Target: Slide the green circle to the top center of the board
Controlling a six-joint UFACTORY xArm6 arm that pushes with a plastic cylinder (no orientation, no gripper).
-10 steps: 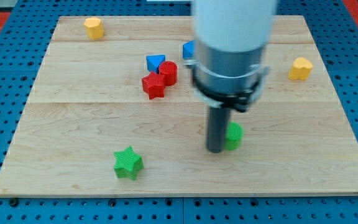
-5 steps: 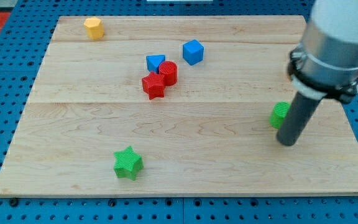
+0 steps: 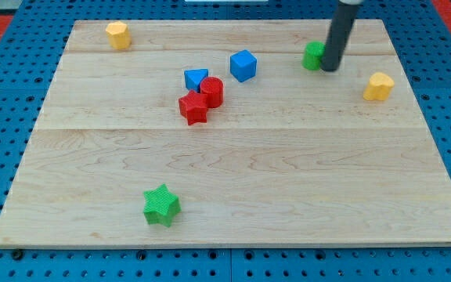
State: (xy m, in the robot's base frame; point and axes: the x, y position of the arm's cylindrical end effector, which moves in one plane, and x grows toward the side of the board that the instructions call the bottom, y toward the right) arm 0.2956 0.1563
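Observation:
The green circle sits near the view's top, right of the board's centre line. My tip is on the board right beside it, touching its right side; the rod partly hides the circle's right edge. The wooden board fills most of the view.
A blue cube lies left of the green circle. A blue triangle, a red cylinder and a red star cluster at upper middle. A yellow heart is at right, a yellow hexagon top left, a green star bottom left.
The green circle has been pushed from the lower middle to the right side, then up to near the top. My tip moved with it, right and then up.

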